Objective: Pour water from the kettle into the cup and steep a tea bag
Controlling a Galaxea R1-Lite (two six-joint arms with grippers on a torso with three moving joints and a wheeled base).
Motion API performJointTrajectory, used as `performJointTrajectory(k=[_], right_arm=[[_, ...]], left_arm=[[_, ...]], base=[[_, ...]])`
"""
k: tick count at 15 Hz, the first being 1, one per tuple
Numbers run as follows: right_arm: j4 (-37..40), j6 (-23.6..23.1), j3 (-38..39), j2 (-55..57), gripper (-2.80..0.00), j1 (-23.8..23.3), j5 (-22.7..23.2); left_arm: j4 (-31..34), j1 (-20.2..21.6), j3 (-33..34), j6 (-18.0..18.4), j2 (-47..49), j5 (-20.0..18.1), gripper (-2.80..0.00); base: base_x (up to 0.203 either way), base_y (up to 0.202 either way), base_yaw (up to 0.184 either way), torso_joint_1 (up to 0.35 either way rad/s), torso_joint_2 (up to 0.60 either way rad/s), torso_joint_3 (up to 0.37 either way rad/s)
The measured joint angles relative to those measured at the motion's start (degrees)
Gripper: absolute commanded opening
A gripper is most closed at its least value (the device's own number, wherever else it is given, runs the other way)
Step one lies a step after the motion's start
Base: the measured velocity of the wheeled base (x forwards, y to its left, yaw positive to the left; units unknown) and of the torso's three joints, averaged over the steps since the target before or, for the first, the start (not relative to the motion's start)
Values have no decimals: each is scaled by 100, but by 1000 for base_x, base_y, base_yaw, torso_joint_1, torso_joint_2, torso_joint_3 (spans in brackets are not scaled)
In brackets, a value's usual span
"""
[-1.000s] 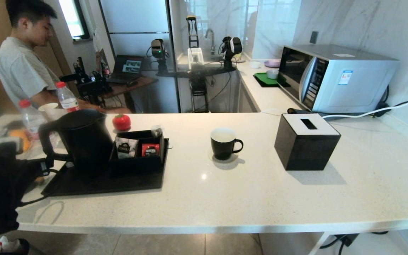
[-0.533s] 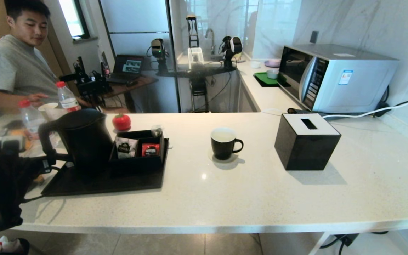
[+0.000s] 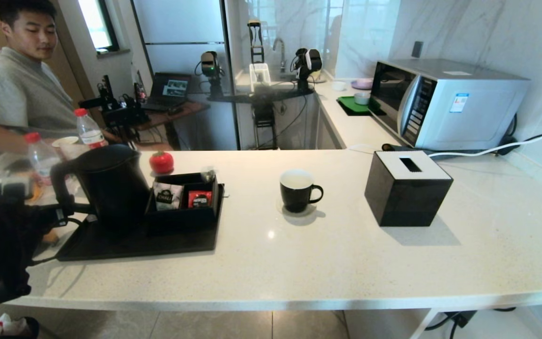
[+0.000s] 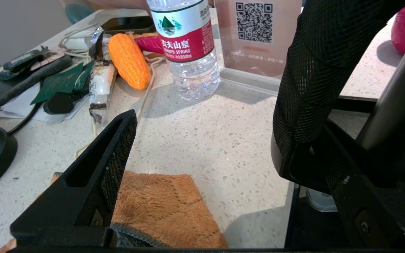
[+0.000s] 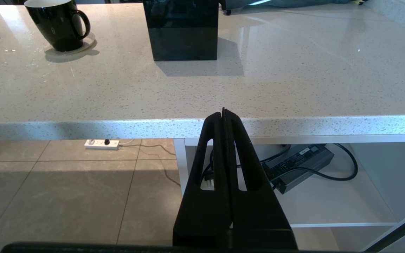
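The matte black kettle (image 3: pixel 113 183) stands on a black tray (image 3: pixel 158 242) at the counter's left, its loop handle (image 3: pixel 61 188) turned toward my left arm. My left gripper (image 4: pixel 209 116) is open just beside the handle (image 4: pixel 396 105), with countertop and an orange cloth between its fingers (image 4: pixel 113 165). The black cup (image 3: pixel 297 189) with a white inside sits on a coaster mid-counter, also in the right wrist view as the cup (image 5: pixel 59 24). My right gripper (image 5: pixel 223 113) is shut and empty, hanging below the counter's front edge. I can make out the tea bag.
A black box (image 3: pixel 184 200) on the tray holds a white packet (image 3: pixel 165 197) and a red packet (image 3: pixel 199 198). A black tissue box (image 3: pixel 407 188) and a microwave (image 3: pixel 445 101) stand to the right. Water bottles (image 3: pixel 40 157), an orange cloth (image 4: pixel 160 207), toy corn (image 4: pixel 128 59) and a person (image 3: pixel 12 89) crowd the left.
My left arm has shifted slightly beside the kettle handle. The person at the left has straightened up and drawn his arm back. Kettle and cup have not moved.
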Motion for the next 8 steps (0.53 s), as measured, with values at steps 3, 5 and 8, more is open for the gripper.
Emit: performJointTrajectory(k=[3,5,8], right_arm=[[0,-2,0,0,-280,0,0],[2,-2,0,0,-280,0,0],[4,-2,0,0,-280,0,0]], left_arm=[[13,6,-122,8,39,1,0],[19,17,-238,9,67,-17,0],[13,88,-290,-5,81,-209,0]], base=[[0,0,0,0,0,0],[0,0,0,0,0,0],[0,0,0,0,0,0]])
